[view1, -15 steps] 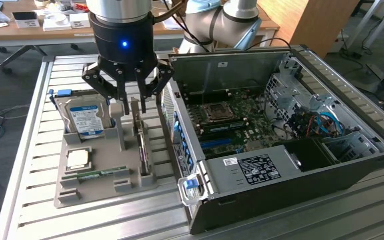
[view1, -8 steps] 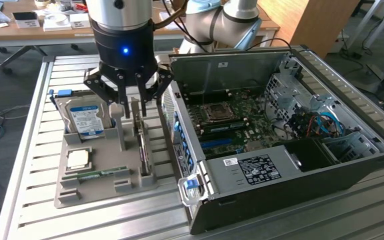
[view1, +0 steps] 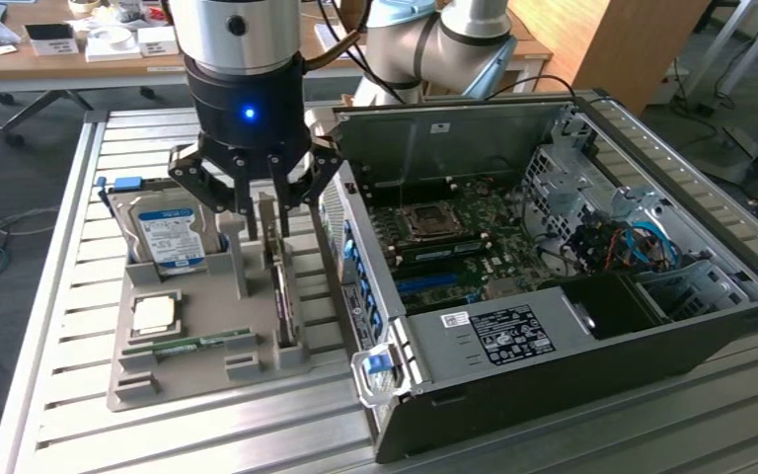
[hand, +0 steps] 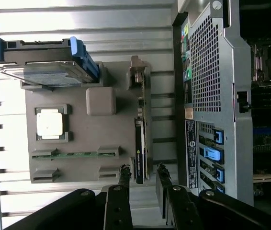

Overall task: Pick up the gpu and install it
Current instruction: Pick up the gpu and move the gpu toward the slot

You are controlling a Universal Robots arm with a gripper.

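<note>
Gpu [view1: 277,291] [hand: 139,153] stands on edge in a slot of the grey holder tray [view1: 194,367] [hand: 78,139], along the tray's side nearest the open computer case [view1: 590,331] [hand: 212,72]. Not lifted.

Claw [view1: 264,209] [hand: 142,173] hangs directly over the tray. Its fingers are apart, one on each side of the card's end; wrist view shows a gap on both sides.

Also in the tray: hard drive [view1: 169,237] [hand: 44,72] upright at the end under the arm, processor chip [view1: 155,314] [hand: 49,123] flat mid-tray, memory stick [view1: 201,343] [hand: 73,154] beside it. Tray and case sit on the slatted metal worktop [view1: 221,434] [hand: 78,19].
</note>
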